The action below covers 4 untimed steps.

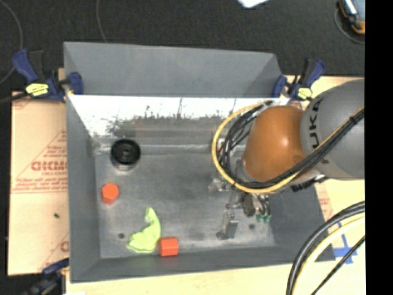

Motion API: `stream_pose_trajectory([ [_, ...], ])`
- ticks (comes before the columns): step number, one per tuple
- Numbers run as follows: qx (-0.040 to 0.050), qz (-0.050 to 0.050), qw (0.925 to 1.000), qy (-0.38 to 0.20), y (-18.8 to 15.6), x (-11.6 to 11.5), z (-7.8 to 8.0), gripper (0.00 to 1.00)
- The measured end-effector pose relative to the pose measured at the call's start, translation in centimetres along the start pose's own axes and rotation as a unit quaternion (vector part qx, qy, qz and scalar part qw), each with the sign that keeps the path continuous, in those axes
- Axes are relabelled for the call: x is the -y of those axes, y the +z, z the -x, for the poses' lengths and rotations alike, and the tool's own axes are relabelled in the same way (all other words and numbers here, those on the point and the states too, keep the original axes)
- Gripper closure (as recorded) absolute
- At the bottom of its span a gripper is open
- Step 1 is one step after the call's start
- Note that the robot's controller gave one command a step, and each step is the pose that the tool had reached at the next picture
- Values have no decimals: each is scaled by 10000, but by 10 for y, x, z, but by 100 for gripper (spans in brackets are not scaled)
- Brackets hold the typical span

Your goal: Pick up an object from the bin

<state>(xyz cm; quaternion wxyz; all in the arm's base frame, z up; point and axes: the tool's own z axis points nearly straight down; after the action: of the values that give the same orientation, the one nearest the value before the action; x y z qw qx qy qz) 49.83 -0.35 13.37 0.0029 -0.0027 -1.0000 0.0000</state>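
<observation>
My gripper (229,227) hangs low over the bin's floor at the right of the middle, below the arm's orange cover. No loose thing lies under it or right beside it. Nearest to it, about a hand's width to its left near the front wall, is a small orange cube (169,246). A floppy yellow-green piece (146,235) touches the cube's left side.
A black round cap-like thing (125,152) lies at the back left. A small orange block (110,193) sits by the left wall. The arm and its cables cover the bin's right part.
</observation>
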Motion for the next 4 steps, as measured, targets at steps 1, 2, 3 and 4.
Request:
stream_pose_trajectory([
  [1,42,0,10000,1,-4,0,2,0],
  [2,32,-1,9934,-1147,56,-84,26,0],
  [3,64,4,9982,-601,-8,-115,18,0],
  [4,28,5,9887,-1498,35,-160,-1,0],
])
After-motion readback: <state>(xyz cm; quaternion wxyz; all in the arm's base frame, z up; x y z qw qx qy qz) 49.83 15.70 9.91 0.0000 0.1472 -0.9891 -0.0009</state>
